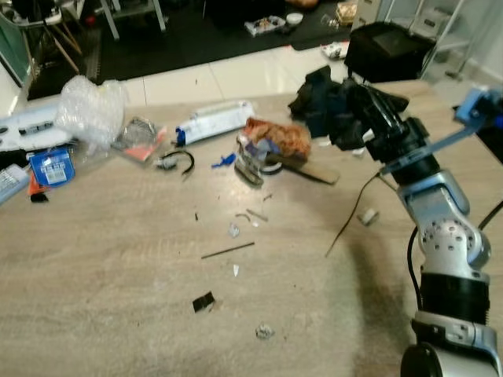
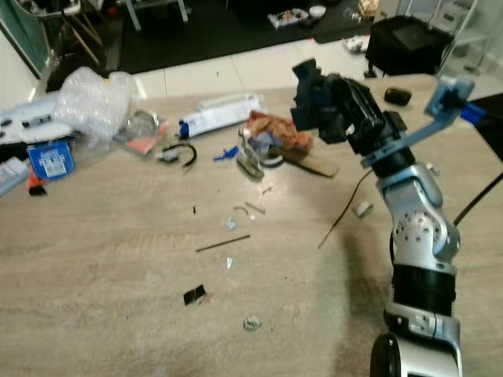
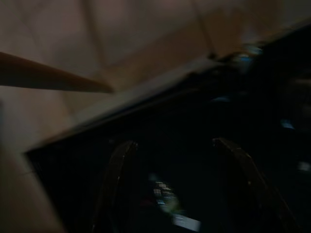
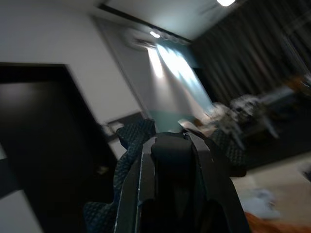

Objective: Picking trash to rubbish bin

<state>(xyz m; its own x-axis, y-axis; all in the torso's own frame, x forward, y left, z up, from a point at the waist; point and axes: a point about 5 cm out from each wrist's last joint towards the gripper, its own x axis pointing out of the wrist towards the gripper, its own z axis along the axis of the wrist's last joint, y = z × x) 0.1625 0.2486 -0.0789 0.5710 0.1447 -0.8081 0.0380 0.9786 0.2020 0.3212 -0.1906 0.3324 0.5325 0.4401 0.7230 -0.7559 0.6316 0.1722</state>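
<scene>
Dark blue cloth (image 2: 312,98) sits pinched tight in the right gripper (image 2: 326,106), lifted above the table's (image 2: 118,298) far right side.

The pale wood-grain table (image 1: 94,314) carries scattered litter (a crumpled plastic bag (image 1: 90,110), an orange wrapper (image 1: 277,137), a thin stick (image 1: 228,250)).

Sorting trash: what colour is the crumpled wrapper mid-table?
Orange-red crumpled wrapper, clearest in the left eye view.

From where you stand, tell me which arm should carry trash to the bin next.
Right, probably. The right gripper is raised over the table with its fingers shut on a dark blue cloth, and the black bin stands just past that far right corner. The left arm is moving in the shade.
</scene>
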